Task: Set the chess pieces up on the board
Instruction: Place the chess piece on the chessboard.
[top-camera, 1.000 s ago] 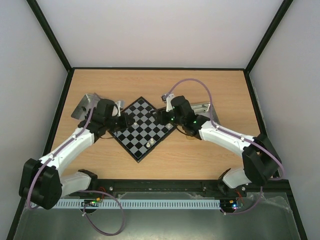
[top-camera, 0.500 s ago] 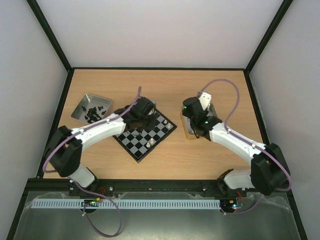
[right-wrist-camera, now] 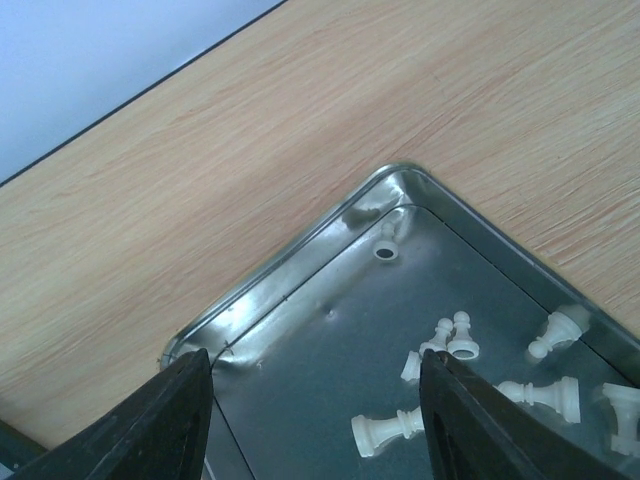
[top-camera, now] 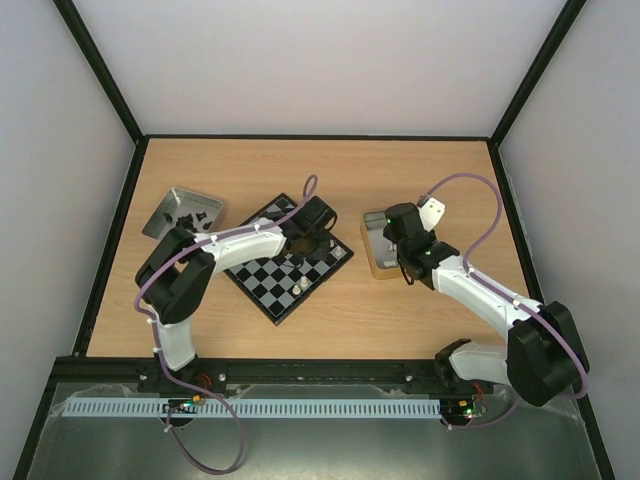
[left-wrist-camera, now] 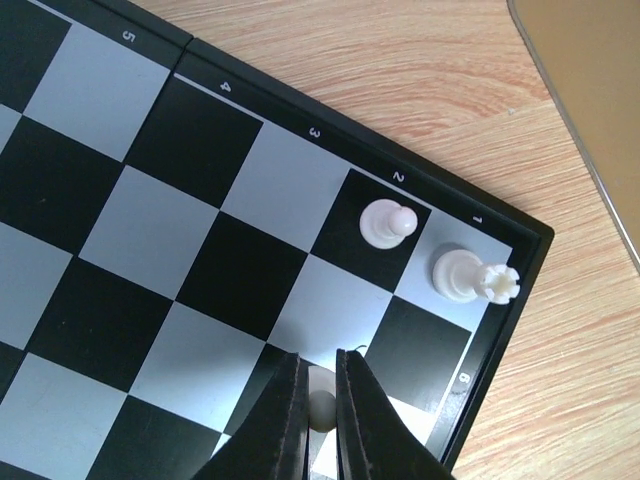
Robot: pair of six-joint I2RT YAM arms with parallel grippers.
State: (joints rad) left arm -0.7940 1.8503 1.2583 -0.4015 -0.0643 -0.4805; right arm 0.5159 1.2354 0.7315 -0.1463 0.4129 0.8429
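Wooden table (top-camera: pixel 400 300) bears the board (top-camera: pixel 262 290) mid-table, barely begun: rook (left-wrist-camera: pixel 470 277) and pawn (left-wrist-camera: pixel 386 222) at its right corner, left gripper (left-wrist-camera: pixel 320 375) pinching a third piece (left-wrist-camera: pixel 321 408) there, right gripper (right-wrist-camera: pixel 315 370) wide over the tray (right-wrist-camera: pixel 300 250) of white pieces (right-wrist-camera: pixel 390 432).

Bright even light, soft shadows, faint sheen on the board (left-wrist-camera: pixel 150 230).

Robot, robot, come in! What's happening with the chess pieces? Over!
Left claw shut on white piece over board corner. Right claw open above tray of pieces. Pawn and rook nearby, not touching claw.
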